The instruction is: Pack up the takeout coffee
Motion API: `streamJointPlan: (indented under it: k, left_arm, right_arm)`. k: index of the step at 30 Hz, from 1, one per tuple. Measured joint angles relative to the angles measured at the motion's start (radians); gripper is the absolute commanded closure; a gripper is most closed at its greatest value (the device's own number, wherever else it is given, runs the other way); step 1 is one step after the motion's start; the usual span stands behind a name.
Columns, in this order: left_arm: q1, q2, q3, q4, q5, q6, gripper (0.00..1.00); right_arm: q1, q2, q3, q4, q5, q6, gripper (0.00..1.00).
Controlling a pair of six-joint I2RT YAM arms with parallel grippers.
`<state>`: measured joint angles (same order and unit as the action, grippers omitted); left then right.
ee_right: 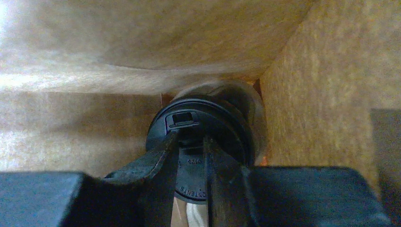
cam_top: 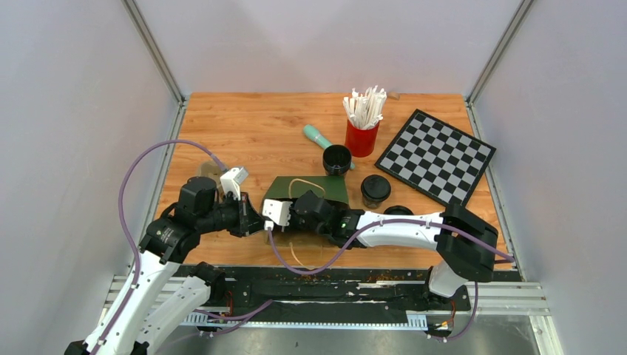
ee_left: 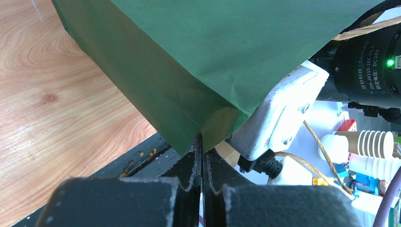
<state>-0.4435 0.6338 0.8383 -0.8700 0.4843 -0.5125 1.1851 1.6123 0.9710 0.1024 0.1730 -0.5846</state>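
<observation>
A green paper bag (cam_top: 319, 189) lies on the wooden table in front of both arms. My left gripper (cam_top: 253, 220) is shut on an upper corner of the bag (ee_left: 213, 56); its jaws (ee_left: 202, 142) are pressed together on the paper. My right gripper (ee_right: 189, 142) is deep inside the bag, against its brown inner walls. Its fingers stand a narrow gap apart on the black lid of a coffee cup (ee_right: 198, 111) at the bag's far end. In the top view only my right wrist (cam_top: 314, 211) shows at the bag; the fingers and that cup are hidden.
A lidded black cup (cam_top: 375, 190), an open black cup (cam_top: 336, 159) and a loose black lid (cam_top: 399, 211) sit right of the bag. A red cup of wrapped straws (cam_top: 361, 137), a teal tool (cam_top: 318, 135) and a checkerboard (cam_top: 436, 155) lie behind.
</observation>
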Motion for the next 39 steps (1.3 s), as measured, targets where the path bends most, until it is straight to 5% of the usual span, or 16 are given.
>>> streamJointPlan:
  k: [39]
  left_arm:
    - [-0.001,0.035,0.030,-0.056,-0.016,-0.002,1.00]
  right_arm:
    - [0.001,-0.206,0.098,-0.381,-0.235,0.040,0.59]
